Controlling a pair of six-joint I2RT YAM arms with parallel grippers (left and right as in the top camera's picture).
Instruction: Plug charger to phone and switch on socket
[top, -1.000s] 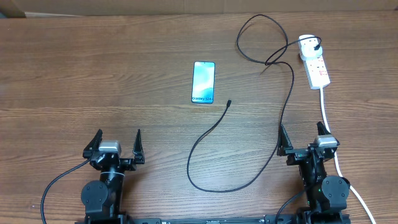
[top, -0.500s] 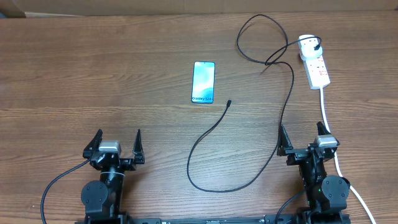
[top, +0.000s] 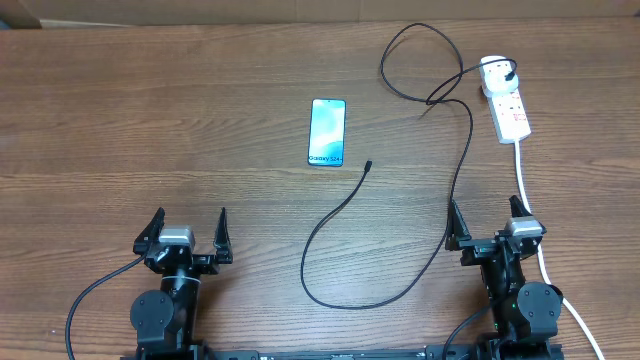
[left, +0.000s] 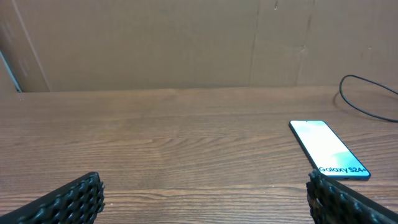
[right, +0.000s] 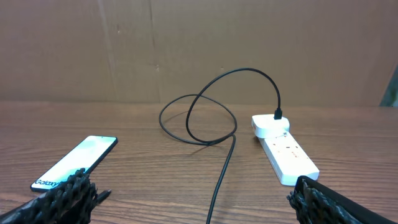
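Observation:
The phone (top: 327, 131) lies flat mid-table, its cyan screen up; it also shows in the left wrist view (left: 328, 150) and the right wrist view (right: 74, 163). The black charger cable (top: 460, 170) loops across the table. Its free connector tip (top: 368, 165) rests a little right of the phone's near end, apart from it. Its plug (top: 510, 70) sits in the far end of the white socket strip (top: 505, 105). My left gripper (top: 190, 220) stands open at the near left, empty. My right gripper (top: 484, 212) stands open at the near right, with the cable (right: 224, 168) running below its left finger on the table.
The socket's thick white cord (top: 525, 180) runs down past the right arm's right side. A brown cardboard wall (right: 199, 43) backs the table's far edge. Bare wood table (top: 150, 120) spreads to the left of the phone.

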